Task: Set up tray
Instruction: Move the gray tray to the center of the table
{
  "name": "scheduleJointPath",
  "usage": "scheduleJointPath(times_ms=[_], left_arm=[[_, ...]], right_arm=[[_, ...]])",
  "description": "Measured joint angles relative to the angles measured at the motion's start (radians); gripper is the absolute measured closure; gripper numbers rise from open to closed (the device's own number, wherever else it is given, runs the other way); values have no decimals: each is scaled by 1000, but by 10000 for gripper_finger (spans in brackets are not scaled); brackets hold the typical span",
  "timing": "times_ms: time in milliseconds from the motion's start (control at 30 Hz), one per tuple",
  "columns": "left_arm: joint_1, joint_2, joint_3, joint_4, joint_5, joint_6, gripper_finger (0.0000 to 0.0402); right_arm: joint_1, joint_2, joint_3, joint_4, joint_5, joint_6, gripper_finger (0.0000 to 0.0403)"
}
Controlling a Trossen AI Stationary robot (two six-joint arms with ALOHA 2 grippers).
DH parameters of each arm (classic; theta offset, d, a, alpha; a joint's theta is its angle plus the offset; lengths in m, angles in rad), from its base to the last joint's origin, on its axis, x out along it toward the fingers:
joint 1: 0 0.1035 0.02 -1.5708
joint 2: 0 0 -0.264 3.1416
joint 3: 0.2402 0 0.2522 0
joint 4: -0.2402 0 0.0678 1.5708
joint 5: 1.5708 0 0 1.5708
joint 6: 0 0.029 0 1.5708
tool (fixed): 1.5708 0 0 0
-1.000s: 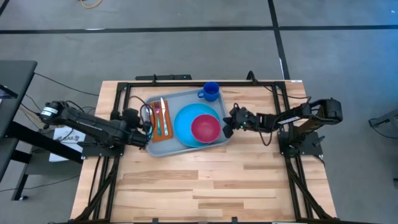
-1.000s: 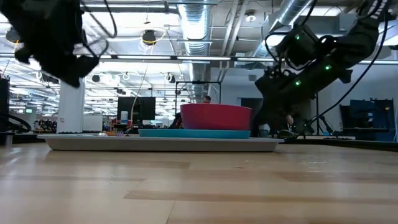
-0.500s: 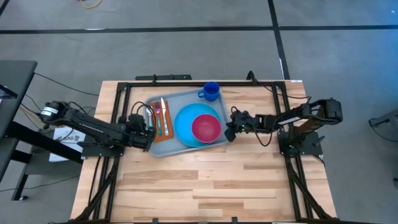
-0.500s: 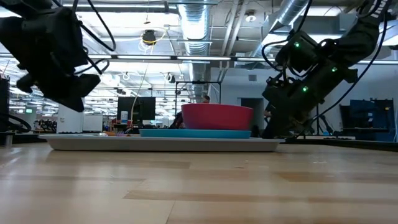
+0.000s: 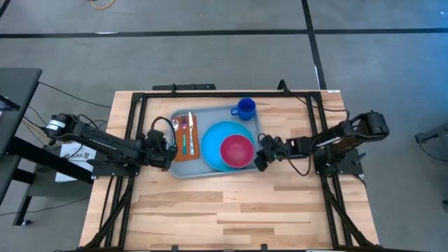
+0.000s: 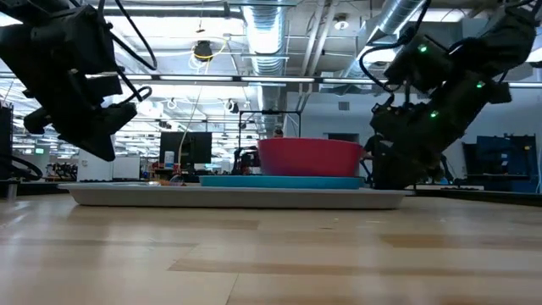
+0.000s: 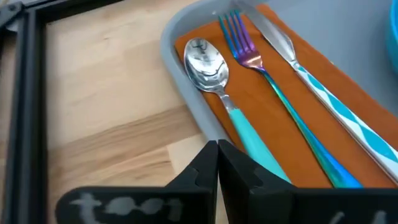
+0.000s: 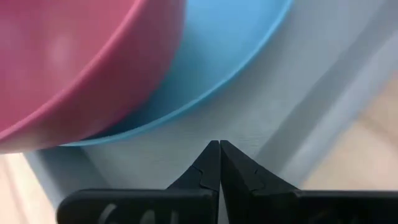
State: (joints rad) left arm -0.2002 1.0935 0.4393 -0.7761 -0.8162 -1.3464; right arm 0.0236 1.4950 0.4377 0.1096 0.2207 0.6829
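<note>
At the tray's two short ends both grippers are found with fingers pressed fully together, nothing held between them. The left gripper (image 7: 217,152) is set just beside the rim at the napkin end; the right gripper (image 8: 219,152) is set against the rim at the plate end. The tray (image 5: 215,169) is placed on the wooden table (image 5: 231,210), toward its far half, between the two arms.

Setup is judged nearly or fully done: the rust-brown napkin (image 5: 183,150) is laid in the tray with spoon (image 7: 208,59), fork (image 7: 239,34) and knife (image 7: 280,40) lined up on it; the blue plate (image 5: 222,133) is placed beside the napkin with the pink bowl (image 5: 236,149) on it; the blue mug (image 5: 245,108) is set at the tray's far corner. Only nudging or squaring of the tray is judged left, if anything.

The mug and overall layout are shown only in the high view. The cutlery order is made clearest in the left wrist view. From the low view, the tray is seen flat on the table, and the left arm is seen raised above the tray's level.
</note>
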Motion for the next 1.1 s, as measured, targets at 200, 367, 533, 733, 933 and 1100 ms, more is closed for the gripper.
scheduleJointPath(times_ms=[200,367,533,733,933,1100], left_arm=[[-43,0,0,88,0,20,402],[-87,1,1,167,0,26,401],[-134,45,1,270,1,26,401],[-179,219,2,502,86,57,402],[-182,376,28,660,213,71,402],[-215,409,81,657,315,72,402]], right_arm=[[127,1,-1,-11,1,116,403],[220,1,-2,-13,-2,181,403],[297,1,-2,-22,-2,183,403],[355,1,-1,-39,-2,192,403],[363,1,-1,-41,10,192,403],[362,1,-1,-41,-4,174,403]])
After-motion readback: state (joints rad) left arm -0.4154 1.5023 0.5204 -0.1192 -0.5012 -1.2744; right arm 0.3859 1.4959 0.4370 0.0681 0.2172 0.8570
